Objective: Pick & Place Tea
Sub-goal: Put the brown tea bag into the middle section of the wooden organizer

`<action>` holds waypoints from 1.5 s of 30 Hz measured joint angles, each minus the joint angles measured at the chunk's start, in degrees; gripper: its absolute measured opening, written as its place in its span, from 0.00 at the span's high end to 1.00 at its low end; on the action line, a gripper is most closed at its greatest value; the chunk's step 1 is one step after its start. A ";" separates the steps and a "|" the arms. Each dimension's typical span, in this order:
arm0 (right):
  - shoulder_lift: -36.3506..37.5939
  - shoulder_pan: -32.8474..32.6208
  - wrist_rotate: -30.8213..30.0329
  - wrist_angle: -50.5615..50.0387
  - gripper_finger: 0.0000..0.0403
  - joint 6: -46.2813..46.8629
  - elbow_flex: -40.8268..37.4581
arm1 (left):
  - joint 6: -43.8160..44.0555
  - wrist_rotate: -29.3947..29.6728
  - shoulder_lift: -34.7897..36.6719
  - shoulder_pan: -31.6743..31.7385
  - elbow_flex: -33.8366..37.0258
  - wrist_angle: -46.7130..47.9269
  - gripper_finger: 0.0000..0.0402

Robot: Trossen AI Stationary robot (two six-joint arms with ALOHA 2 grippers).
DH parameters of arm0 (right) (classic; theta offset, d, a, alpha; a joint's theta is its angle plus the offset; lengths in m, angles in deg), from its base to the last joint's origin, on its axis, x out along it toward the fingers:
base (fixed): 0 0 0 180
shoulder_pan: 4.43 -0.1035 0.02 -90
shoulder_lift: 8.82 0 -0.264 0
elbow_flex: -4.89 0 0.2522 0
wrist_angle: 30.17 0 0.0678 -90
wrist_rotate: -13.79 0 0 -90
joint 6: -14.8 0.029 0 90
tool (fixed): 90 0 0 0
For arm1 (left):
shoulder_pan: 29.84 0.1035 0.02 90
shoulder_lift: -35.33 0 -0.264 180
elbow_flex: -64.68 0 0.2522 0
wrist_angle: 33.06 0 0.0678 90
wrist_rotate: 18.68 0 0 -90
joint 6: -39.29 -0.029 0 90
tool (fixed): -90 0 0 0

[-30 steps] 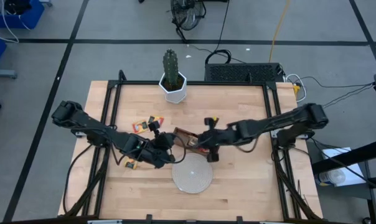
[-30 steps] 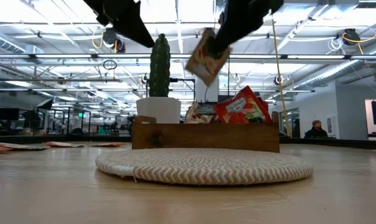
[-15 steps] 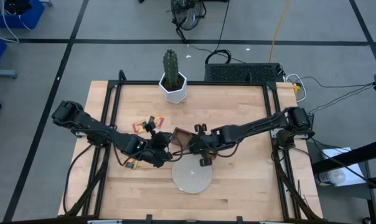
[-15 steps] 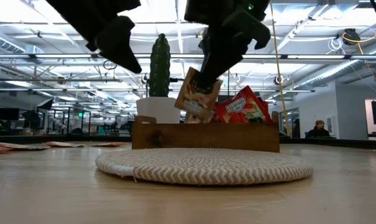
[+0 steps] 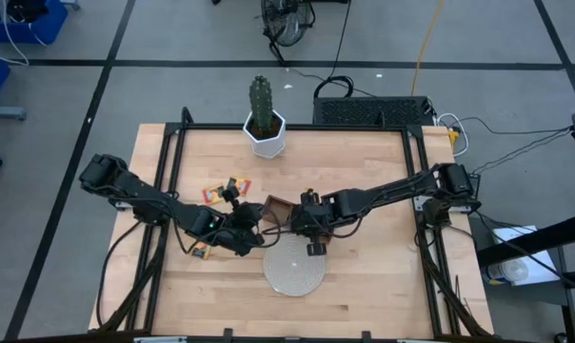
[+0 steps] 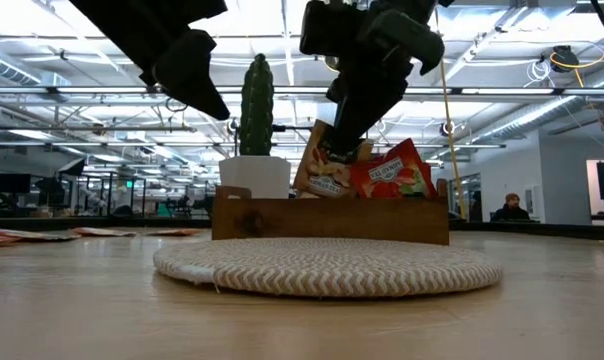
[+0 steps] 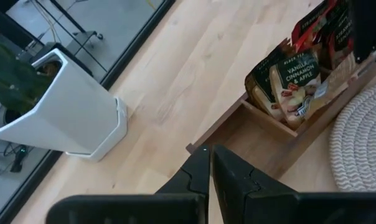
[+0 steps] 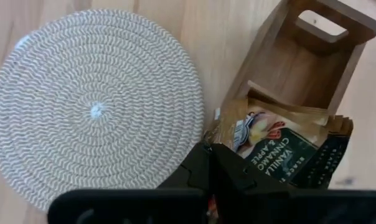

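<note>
Holding a dark vanilla-cinnamon tea sachet [image 8: 281, 149] in the wooden tray [image 8: 306, 62], my right tool [image 5: 305, 226] stays pinched on it; my left tool [image 5: 252, 232], fingers together, hovers left.

Pale wooden table [image 5: 364, 267], woven disc [image 5: 294, 267], wooden tray [image 5: 280, 211], white cactus pot [image 5: 266, 134], loose tea sachets [image 5: 223, 191] at left.

Red sachet [image 6: 390, 172], pale woven disc [image 8: 94, 112]

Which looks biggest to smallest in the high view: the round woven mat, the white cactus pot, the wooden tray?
1. Round woven mat.
2. White cactus pot.
3. Wooden tray, though the arms hide most of it, so its rank is unsure.
</note>
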 joint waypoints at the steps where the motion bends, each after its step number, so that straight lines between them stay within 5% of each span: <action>1: -0.02 0.26 0.35 0.06 1.00 -0.03 0.00 | -0.06 0.06 0.00 0.00 -0.02 -0.26 0.94; 14: -0.50 3.73 0.72 1.47 1.00 -0.63 -0.04 | 0.21 -0.11 -0.02 0.04 -0.02 -0.86 0.94; 20: -0.50 3.75 6.28 -0.89 1.00 0.13 -0.04 | 0.22 -0.13 -0.02 0.04 -0.02 -0.86 0.94; 45: -0.06 4.71 6.39 7.42 0.99 0.11 -6.12 | -0.13 -0.11 -0.04 0.04 -0.02 -2.41 0.94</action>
